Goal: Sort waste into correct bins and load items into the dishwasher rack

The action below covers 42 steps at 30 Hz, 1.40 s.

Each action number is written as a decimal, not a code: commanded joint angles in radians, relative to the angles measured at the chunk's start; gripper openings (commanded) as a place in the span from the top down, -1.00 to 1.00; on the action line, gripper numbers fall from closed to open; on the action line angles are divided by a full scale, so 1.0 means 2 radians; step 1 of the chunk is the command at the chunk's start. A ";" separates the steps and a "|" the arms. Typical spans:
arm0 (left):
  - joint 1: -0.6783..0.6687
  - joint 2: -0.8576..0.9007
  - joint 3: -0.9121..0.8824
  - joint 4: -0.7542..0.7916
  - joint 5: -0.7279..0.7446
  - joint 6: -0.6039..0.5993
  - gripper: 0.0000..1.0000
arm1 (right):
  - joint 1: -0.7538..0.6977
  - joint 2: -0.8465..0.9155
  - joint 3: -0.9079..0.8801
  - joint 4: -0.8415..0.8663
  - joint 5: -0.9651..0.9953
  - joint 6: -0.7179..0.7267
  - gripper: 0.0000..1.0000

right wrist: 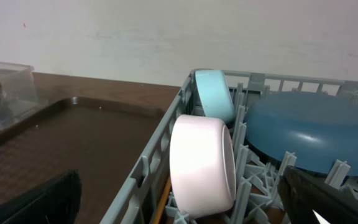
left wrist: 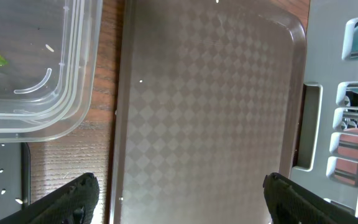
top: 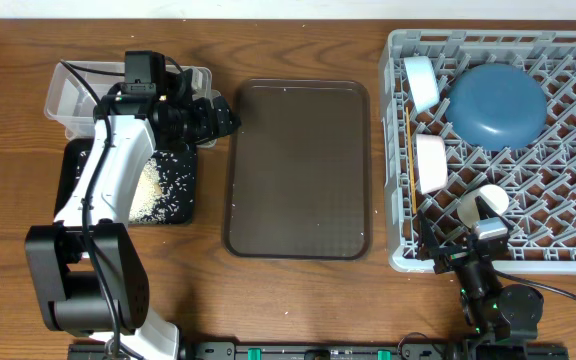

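While left pincer (left wrist: pixel 182 202) and right pincer (right wrist: pixel 185 200) gape empty, chopsticks (top: pixel 409 135) lie in the rack (top: pixel 394 60), running near-to-far.

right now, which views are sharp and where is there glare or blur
overhead: evenly lit and sharp, only a soft sheen on the brown tray. left wrist: pale glare washes over that tray's diamond pattern, the dark jaws at the bottom corners are blurred. right wrist: white bowl slightly soft, jaws out of focus, wall bright.
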 commanded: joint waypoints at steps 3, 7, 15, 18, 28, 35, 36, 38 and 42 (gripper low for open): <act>0.000 -0.008 0.000 -0.001 -0.003 0.005 -0.75 | 0.006 -0.004 -0.001 -0.002 -0.002 -0.002 -0.98; 0.000 -0.008 0.000 -0.001 -0.003 0.005 -0.75 | 0.006 -0.004 -0.001 -0.002 -0.002 -0.002 -0.99; 0.000 -0.008 0.000 -0.001 -0.003 0.005 -0.75 | 0.006 -0.004 -0.001 -0.002 -0.002 -0.002 -0.99; 0.000 -0.008 0.000 -0.001 -0.003 0.005 -0.75 | 0.006 -0.004 -0.001 -0.002 -0.002 -0.002 -0.98; -0.008 -0.050 -0.012 0.022 -0.076 0.062 -0.75 | 0.006 -0.004 -0.001 -0.002 -0.002 -0.002 -0.98; -0.026 -0.184 -0.136 0.183 -0.090 0.151 -0.75 | 0.006 -0.004 -0.001 -0.002 -0.002 -0.002 -0.98; -0.026 -0.208 -0.163 0.207 -0.094 0.151 -0.75 | 0.006 -0.004 -0.001 -0.002 -0.002 -0.002 -0.99; -0.026 -0.265 -0.225 0.252 -0.109 0.151 -0.75 | 0.006 -0.004 -0.001 -0.002 -0.002 -0.002 -0.99; -0.024 -0.382 -0.355 0.326 -0.134 0.151 -0.75 | 0.006 -0.004 -0.001 -0.002 -0.002 -0.002 -0.99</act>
